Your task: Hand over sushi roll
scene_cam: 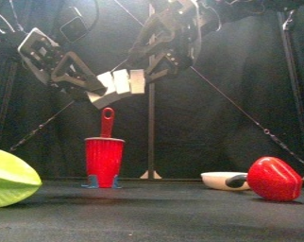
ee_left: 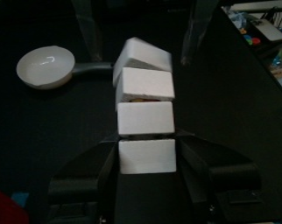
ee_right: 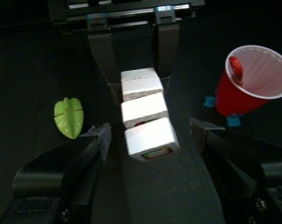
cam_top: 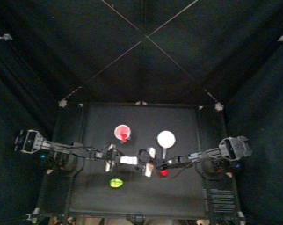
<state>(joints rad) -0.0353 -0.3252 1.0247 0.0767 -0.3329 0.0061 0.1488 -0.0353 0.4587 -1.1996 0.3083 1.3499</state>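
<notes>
The sushi roll (ee_left: 146,103) is a row of several white blocks, held in the air above the table's middle (cam_top: 131,161). My left gripper (ee_left: 147,156) is shut on one end of it. My right gripper (ee_right: 153,138) is open, with a jaw on each side of the roll's (ee_right: 147,112) other end and a gap to it on both sides. In the front view the roll (scene_cam: 122,83) hangs between the left gripper (scene_cam: 102,90) and the right gripper (scene_cam: 149,68), high above the table.
A red cup (scene_cam: 104,161) with a red spoon in it stands on the table at the back left. A white pan (scene_cam: 224,180) and a red fruit (scene_cam: 275,178) lie to the right. A green star fruit lies at the front left.
</notes>
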